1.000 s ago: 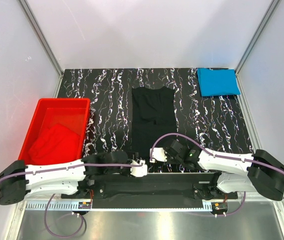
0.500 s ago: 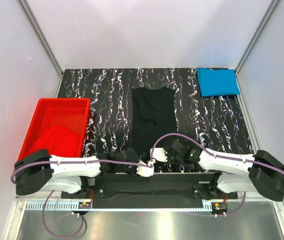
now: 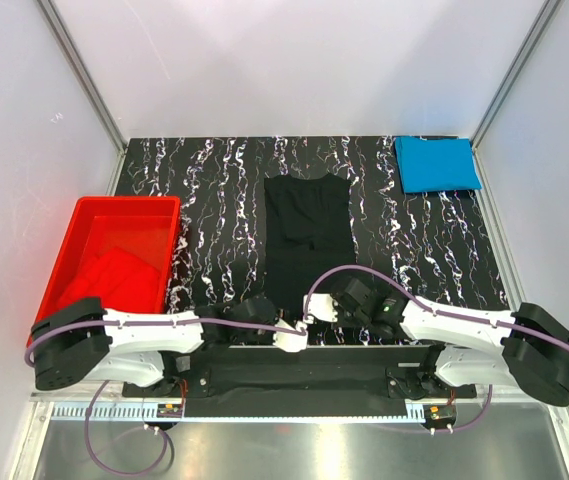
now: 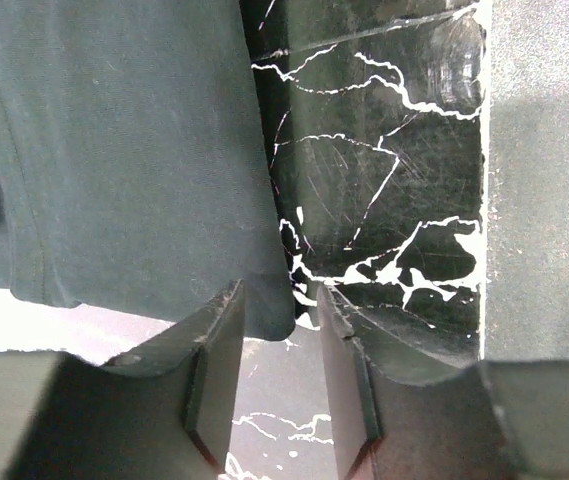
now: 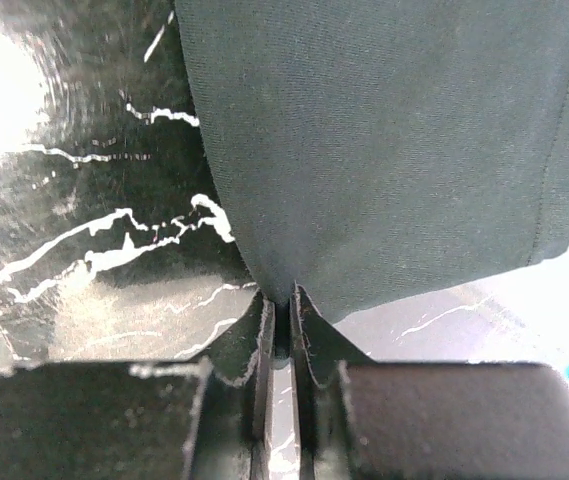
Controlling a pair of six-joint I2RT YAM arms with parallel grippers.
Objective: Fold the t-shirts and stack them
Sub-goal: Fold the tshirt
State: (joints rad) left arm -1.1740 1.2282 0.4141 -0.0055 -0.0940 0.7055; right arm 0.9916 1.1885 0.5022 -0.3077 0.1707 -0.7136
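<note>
The black t-shirt [image 3: 309, 225] lies flat as a long narrow strip in the middle of the table. My right gripper [image 3: 314, 312] is at its near edge, shut on a corner of the black fabric [image 5: 394, 130], pinched at the fingertips [image 5: 282, 300]. My left gripper [image 3: 300, 330] is beside it, open; in the left wrist view [image 4: 279, 320] its jaws straddle a hem corner of the black shirt [image 4: 134, 150] and are closing. The blue t-shirt [image 3: 436, 164] lies folded at the back right. The red t-shirt [image 3: 109, 285] lies crumpled in the tub.
The red plastic tub [image 3: 124, 203] stands at the left edge of the black marbled table [image 3: 214, 200]. The table's near edge [image 4: 484, 200] runs just beside my left gripper. Frame posts and white walls enclose the back and sides.
My left arm has come down a little, and its jaws are closing around the black shirt's hem corner. My right gripper has stayed shut on the fabric, shifting only slightly.
</note>
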